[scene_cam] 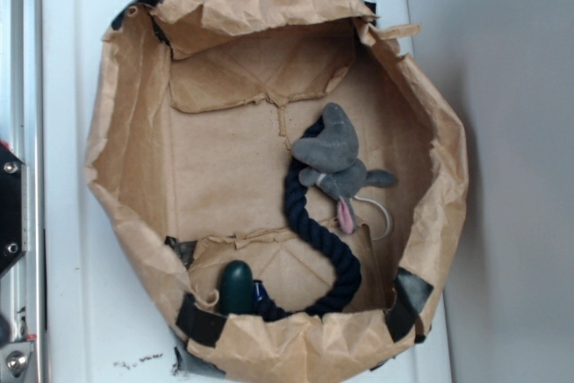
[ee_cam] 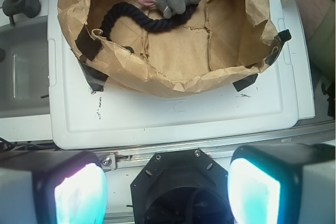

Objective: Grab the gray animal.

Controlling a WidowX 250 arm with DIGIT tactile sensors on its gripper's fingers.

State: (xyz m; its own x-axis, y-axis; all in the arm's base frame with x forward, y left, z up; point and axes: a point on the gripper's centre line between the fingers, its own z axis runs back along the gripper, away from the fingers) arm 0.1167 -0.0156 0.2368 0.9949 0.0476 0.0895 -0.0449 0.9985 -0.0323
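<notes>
— Fingers (ee_cam: pixel 79 192) of our gripper (ee_cam: pixel 167 190) are spread apart, holding nothing, well outside the paper bag (ee_cam: pixel 173 74).

— We see the gray animal (scene_cam: pixel 339 161) inside, lying on the navy rope (scene_cam: pixel 314 230); the dark green object (scene_cam: pixel 237 286) sits nearby.

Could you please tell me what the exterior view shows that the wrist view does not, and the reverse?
Only the exterior view shows more than a bit of the dark green object at the navy rope's end. Only the wrist view shows the gripper, open and well short of the bag, and a gray sink. Both show the paper bag, the navy rope and the gray animal lying on it.
</notes>
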